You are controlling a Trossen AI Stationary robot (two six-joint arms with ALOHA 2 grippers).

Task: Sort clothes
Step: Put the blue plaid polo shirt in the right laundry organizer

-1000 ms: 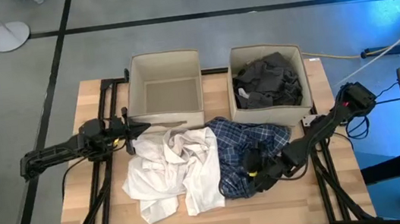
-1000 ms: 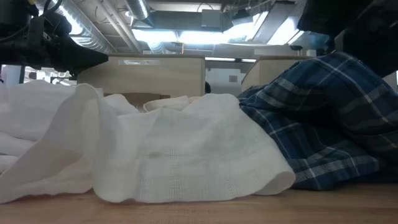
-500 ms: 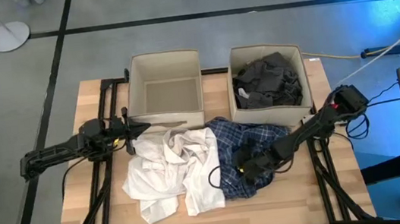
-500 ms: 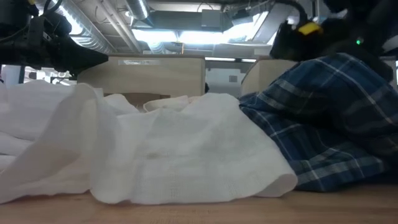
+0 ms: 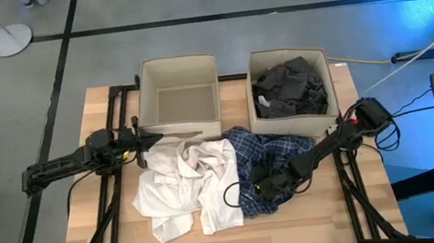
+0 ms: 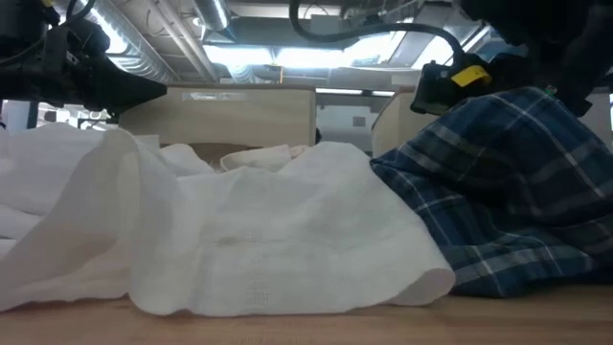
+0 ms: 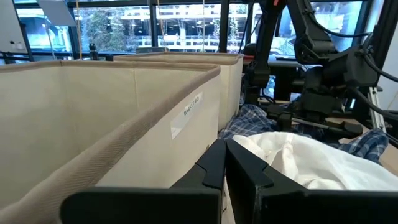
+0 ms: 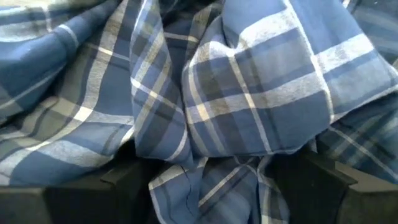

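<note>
A blue-and-white plaid shirt [image 5: 280,145] lies crumpled on the table in front of the right beige box [image 5: 287,50], its left edge against a heap of white shirts [image 5: 185,187]. Dark grey garments [image 5: 289,88] fill the right box. My right gripper [image 5: 260,186] is open, low on the plaid shirt's near left part, with a bunched fold [image 8: 249,106] between its fingers. My left gripper [image 5: 143,140] is shut and empty by the near wall of the left box [image 5: 175,60], just beyond the white heap. My right gripper's open fingers [image 8: 93,186] are set down into the plaid shirt's crumpled near part, one on either side of a raised fold [image 8: 205,149] of several layers. They come slanting down from the table's right. The shirt lies slack on the table.
The left box holds nothing that shows. The white shirts [image 6: 239,230] spread over the table's middle and near left. Bare wood shows along the near edge [image 5: 296,224] and at the table's left [image 5: 104,110]. Black frame rails run along both sides.
My right gripper has gone toward the table's left and down, across the plaid shirt, reaching its near left part next to the white heap. The plaid cloth has bunched a little under it. The near edge of the white shirt has shifted slightly.
</note>
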